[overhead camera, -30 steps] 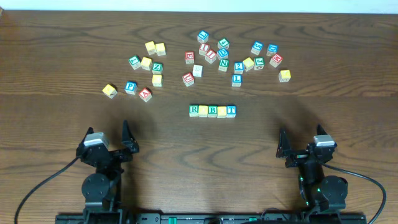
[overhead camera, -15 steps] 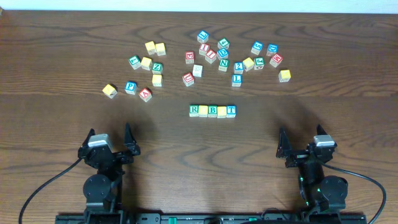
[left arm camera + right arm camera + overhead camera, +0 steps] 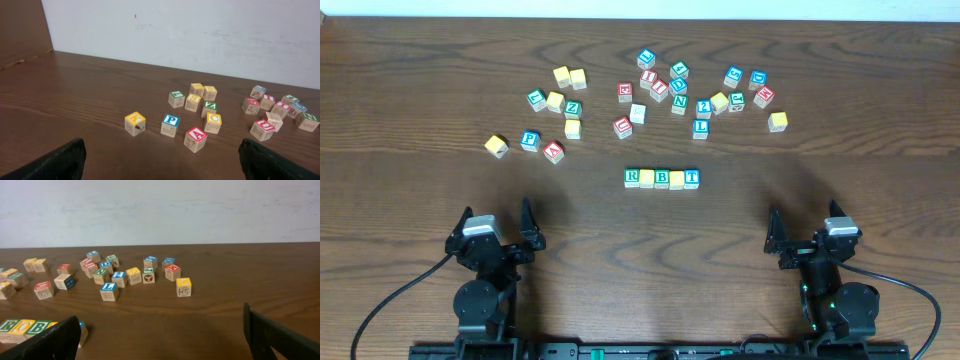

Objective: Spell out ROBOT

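Observation:
Five cubes stand in a tight row at the table's middle: green R [image 3: 632, 177], a yellow-topped cube [image 3: 647, 178], green B [image 3: 662, 178], a second yellow-topped cube [image 3: 677, 179], blue T [image 3: 692, 178]. The right wrist view shows the row's left part [image 3: 25, 326] at its lower left; the T cube [image 3: 81, 331] peeks from behind a finger. My left gripper [image 3: 498, 226] is open and empty near the front left. My right gripper [image 3: 805, 229] is open and empty near the front right. Both are well short of the row.
Loose cubes lie scattered behind the row: a left cluster with blue P [image 3: 529, 140], red A [image 3: 554, 151] and a yellow cube [image 3: 496, 146], and a right cluster with green N [image 3: 679, 104], blue L [image 3: 700, 127] and a yellow cube [image 3: 778, 121].
The left arm shifted slightly near the front edge; the cubes and the right arm have not moved.

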